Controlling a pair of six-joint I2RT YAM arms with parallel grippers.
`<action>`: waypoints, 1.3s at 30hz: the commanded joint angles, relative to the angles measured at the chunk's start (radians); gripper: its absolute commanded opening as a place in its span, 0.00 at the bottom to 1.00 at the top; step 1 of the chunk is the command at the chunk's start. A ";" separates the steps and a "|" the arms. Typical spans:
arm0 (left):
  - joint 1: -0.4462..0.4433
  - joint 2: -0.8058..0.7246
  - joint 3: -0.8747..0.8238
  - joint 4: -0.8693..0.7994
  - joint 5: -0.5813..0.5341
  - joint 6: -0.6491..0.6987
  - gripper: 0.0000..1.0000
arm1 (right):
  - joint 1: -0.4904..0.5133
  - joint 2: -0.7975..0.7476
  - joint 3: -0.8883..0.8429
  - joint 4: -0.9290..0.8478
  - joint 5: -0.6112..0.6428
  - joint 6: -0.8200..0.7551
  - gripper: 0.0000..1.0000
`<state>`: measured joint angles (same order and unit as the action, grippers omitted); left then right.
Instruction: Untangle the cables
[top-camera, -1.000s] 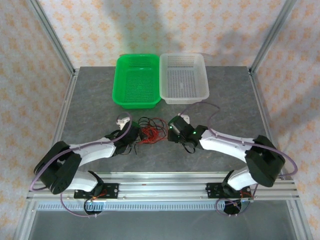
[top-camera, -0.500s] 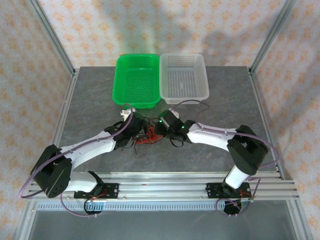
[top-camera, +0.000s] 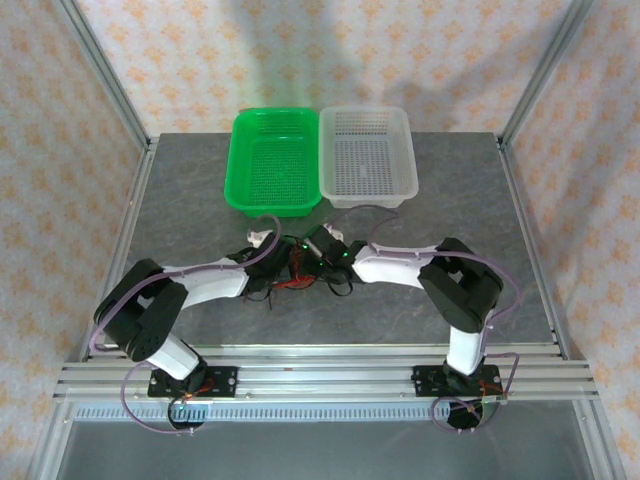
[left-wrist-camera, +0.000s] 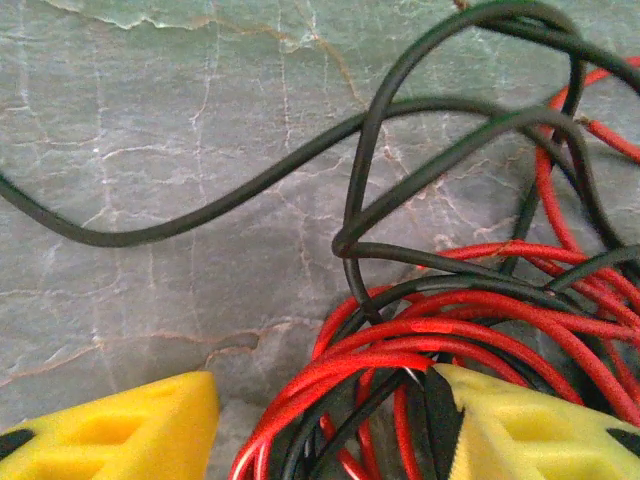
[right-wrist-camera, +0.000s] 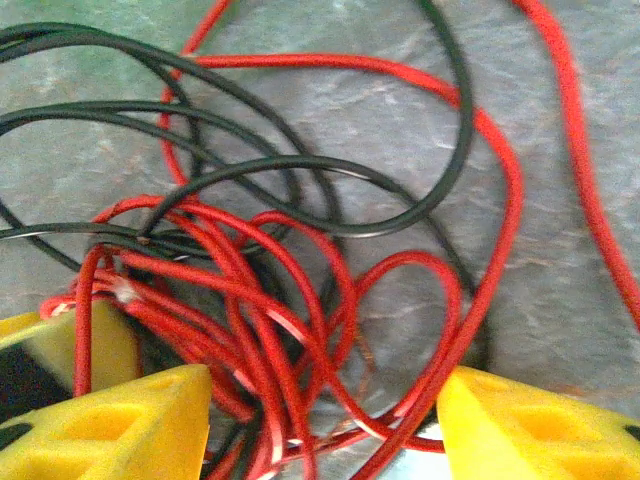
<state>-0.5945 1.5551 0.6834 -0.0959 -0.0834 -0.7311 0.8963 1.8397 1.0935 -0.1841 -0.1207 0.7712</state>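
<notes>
The cables (top-camera: 297, 272) were seen as one red-and-black knot on the grey surface (top-camera: 180, 215), near its middle and well short of the green basket (top-camera: 272, 165) and white basket (top-camera: 367, 158). The left claw (left-wrist-camera: 325, 425) was set at the knot with jaws apart. A bundle of red and black strands lay between its fingers, nothing pinched. The right claw (right-wrist-camera: 325, 400) was likewise open, with red loops lying loosely between its yellow fingers. Step judged: opposite sides of the knot to be gripped and pulled apart. To be done well, few strands should be taken per claw, ideally one colour each. A whole bundle closed on from both sides would likely just tighten the knot. Pulling should be slow, outward and low to the surface. Which strands ran free could not be told.
</notes>
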 joint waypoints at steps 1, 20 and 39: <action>0.010 0.043 -0.038 0.076 0.007 0.013 0.57 | 0.007 0.049 0.026 -0.003 -0.009 0.007 0.61; 0.015 -0.310 -0.163 -0.005 0.128 0.014 0.57 | 0.007 0.098 0.069 -0.183 0.195 -0.176 0.00; -0.131 -0.452 -0.205 0.126 0.079 0.303 0.52 | -0.128 -0.105 0.039 -0.067 -0.211 -0.959 0.00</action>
<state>-0.6907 1.1015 0.4839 -0.0540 0.0402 -0.5095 0.7662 1.7470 1.1091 -0.2203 -0.2470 -0.0437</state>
